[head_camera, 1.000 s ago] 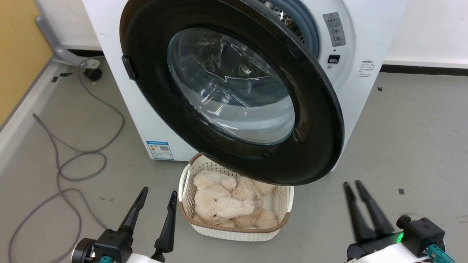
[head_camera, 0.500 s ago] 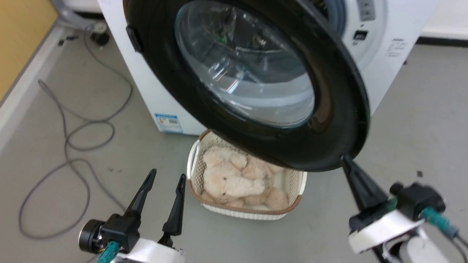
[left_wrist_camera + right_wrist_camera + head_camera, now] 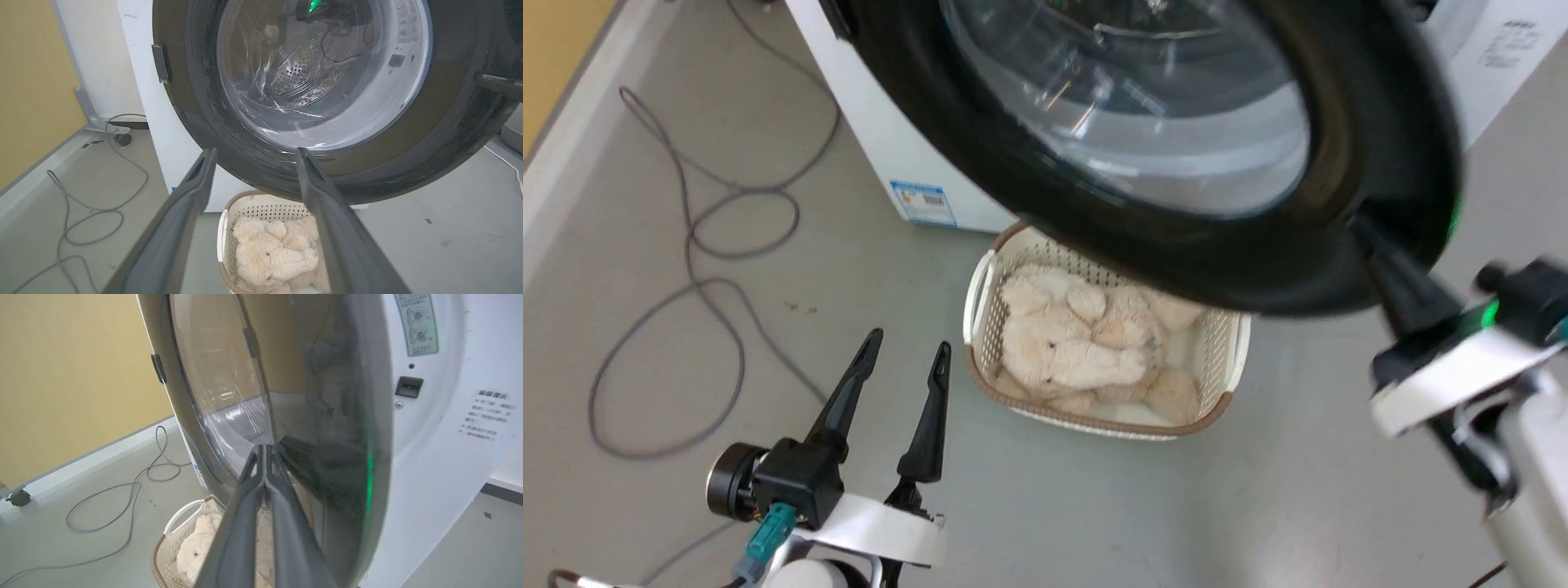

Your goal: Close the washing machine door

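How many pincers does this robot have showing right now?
2. The left pincer, open, hovers above the floor beside the cream basket; the right pincer, fingers shut together, is at the washing machine door, by its black rim.

The left gripper (image 3: 910, 340) had two long, tapering black fingers (image 3: 845, 400) set in a boxy black housing. A round, silver-rimmed cylinder (image 3: 727, 490) sat at the side of the housing and a teal connector (image 3: 772, 527) below it. A glossy white shell (image 3: 874, 531) covered the wrist behind. The right gripper (image 3: 1364, 233) had matching dark fingers, a black housing with a glowing green light (image 3: 1490, 312), a white wrist band (image 3: 1454, 380) and a pale forearm (image 3: 1535, 490) with dark cables.
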`<state>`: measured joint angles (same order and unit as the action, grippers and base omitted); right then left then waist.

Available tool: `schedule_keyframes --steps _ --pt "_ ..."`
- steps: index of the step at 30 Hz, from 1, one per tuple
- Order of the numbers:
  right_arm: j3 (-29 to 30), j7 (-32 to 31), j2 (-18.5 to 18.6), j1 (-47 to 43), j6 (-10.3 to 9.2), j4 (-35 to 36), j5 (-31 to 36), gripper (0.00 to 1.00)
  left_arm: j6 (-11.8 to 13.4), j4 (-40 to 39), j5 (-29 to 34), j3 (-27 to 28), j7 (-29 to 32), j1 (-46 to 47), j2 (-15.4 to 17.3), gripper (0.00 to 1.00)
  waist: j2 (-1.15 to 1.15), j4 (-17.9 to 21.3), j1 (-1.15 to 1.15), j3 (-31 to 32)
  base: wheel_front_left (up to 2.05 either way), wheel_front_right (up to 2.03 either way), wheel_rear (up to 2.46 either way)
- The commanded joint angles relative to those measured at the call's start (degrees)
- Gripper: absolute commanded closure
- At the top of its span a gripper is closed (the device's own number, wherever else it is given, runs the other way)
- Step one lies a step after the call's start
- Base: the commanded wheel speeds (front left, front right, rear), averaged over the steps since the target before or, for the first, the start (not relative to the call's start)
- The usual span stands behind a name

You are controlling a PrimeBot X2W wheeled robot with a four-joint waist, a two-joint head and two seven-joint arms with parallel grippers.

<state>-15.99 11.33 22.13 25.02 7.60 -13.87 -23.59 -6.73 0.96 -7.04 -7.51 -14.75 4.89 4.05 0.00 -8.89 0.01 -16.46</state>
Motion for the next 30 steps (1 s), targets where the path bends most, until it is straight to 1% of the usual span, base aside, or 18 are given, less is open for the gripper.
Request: schedule_keyframes --steps 1,9,12,16,19,25,30 --pt "0.59 -0.28 1.34 2.35 -0.11 -0.77 -1.15 1.0 -0.2 -0.26 0.37 0.09 -0.25 1.14 -0.32 0.0 0.0 -0.67 -0.01 -1.58 0.0 0.0 0.0" --pt "2.08 -2.92 4.63 11.89 -0.11 -5.84 -5.67 1.0 -0.28 -0.52 0.17 0.01 -0.25 3.45 -0.85 0.0 0.0 -2.0 -0.01 -5.87 0.0 0.0 0.0" --pt "2.02 -4.69 5.92 15.48 -0.11 -7.77 -6.07 1.0 -0.33 -0.33 0.2 -0.04 -0.25 4.2 -0.95 0.0 0.0 -2.29 -0.01 -7.33 0.0 0.0 0.0" --pt "3.4 -6.03 6.4 20.02 -0.11 -10.5 -7.69 1.0 -0.37 -0.58 0.18 -0.21 -0.25 4.71 -1.04 0.0 0.0 -2.91 -0.01 -8.96 0.0 0.0 0.0" --pt "3.8 -6.68 7.62 22.93 -0.11 -12.68 -7.68 1.0 -0.29 -0.8 0.04 -0.24 -0.25 5.19 -1.09 0.0 0.0 -3.55 -0.01 -9.9 0.0 0.0 0.0" --pt "4.47 -7.23 8.33 27.42 -0.11 -16.59 -8.39 1.0 -0.19 -0.83 -0.56 -0.41 -0.25 6.0 -1.15 0.0 0.0 -4.29 -0.01 -11.05 0.0 0.0 0.0" --pt "4.75 -6.93 8.12 29.52 -0.11 -19.3 -8.58 1.0 0.32 -0.53 -1.18 -0.81 -0.25 6.4 -1.16 0.0 0.0 -4.57 -0.01 -10.95 0.0 0.0 0.0"
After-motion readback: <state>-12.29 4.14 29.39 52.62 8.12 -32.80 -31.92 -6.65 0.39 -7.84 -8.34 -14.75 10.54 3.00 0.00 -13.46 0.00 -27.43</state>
